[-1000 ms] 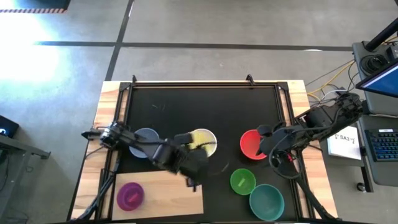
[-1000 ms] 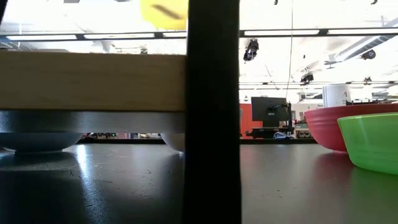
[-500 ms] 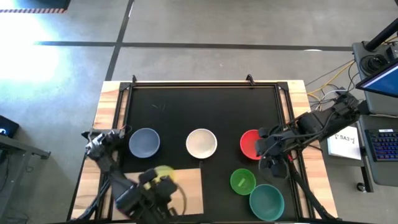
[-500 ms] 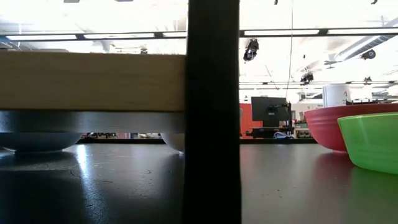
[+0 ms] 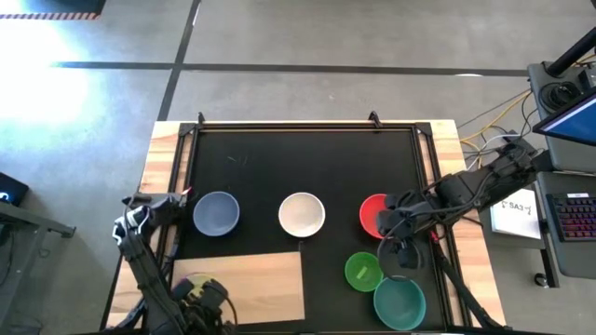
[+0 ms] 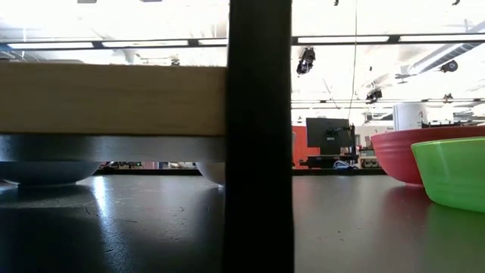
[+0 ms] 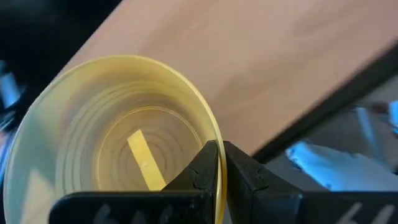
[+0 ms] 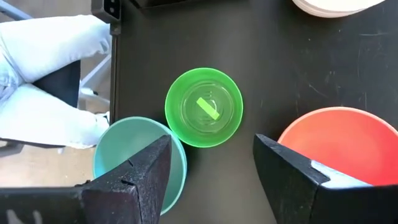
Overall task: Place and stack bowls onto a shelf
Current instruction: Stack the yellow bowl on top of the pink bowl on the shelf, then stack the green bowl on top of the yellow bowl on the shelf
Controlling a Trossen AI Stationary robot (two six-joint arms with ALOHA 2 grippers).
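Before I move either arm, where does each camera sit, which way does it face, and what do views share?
High view: overhead, straight down on the black mat; both arms show.
Low view: table height, level across; shelf edge and a dark post fill the front; no arm shows.
Left wrist view: on the left gripper, shut on the yellow-green bowl above the shelf.
Right wrist view: on the open right gripper, looking down at the green bowl.
Shared: green, red and teal bowl also appear in the high view.
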